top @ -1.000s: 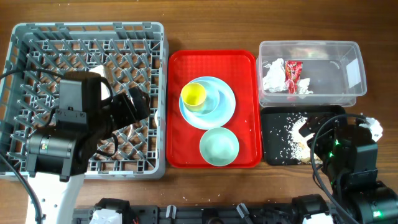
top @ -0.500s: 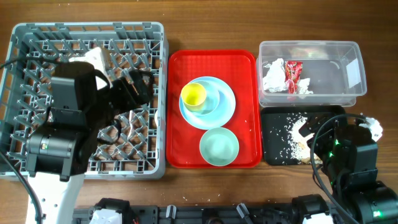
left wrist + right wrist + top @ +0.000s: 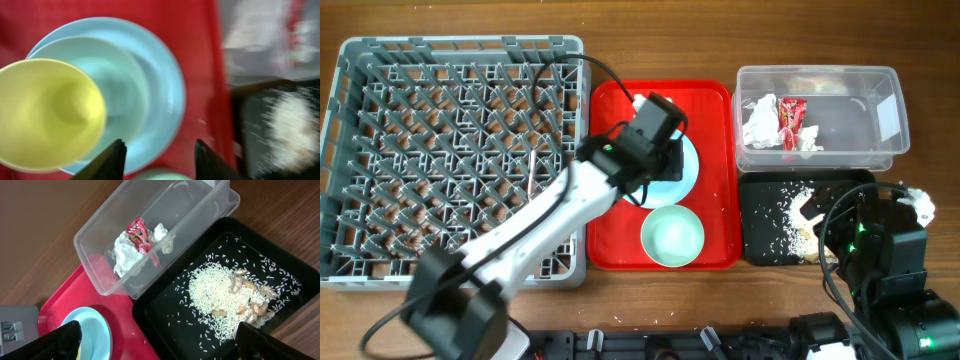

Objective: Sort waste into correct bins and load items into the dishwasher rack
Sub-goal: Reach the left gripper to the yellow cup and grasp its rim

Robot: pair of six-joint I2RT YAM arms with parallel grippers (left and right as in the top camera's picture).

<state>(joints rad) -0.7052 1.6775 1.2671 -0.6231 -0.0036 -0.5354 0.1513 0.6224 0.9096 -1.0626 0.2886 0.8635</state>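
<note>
My left gripper (image 3: 160, 161) hangs open over the red tray, its jaws apart above the light blue plate's (image 3: 169, 95) rim, gripping nothing. The yellow cup (image 3: 47, 112) sits in the small light blue bowl (image 3: 120, 82) on that plate. From overhead the left gripper (image 3: 655, 125) covers the cup. The pale green bowl (image 3: 672, 235) stands just nearer on the tray. The napkin (image 3: 127, 255) and red wrapper (image 3: 142, 236) lie in the clear tub (image 3: 197, 210). Rice scraps (image 3: 212, 295) lie in the black tray (image 3: 165, 315). My right gripper (image 3: 165, 347) is wide open above it.
The grey dishwasher rack (image 3: 455, 150) fills the left side of the table. The red tray (image 3: 610, 230) lies between it and the two bins. My right arm (image 3: 885, 265) sits at the near right corner, just beyond the black tray (image 3: 765, 205).
My left arm swung from over the rack rightward to above the plate on the red tray, and its jaws narrowed. The right arm stayed put.
</note>
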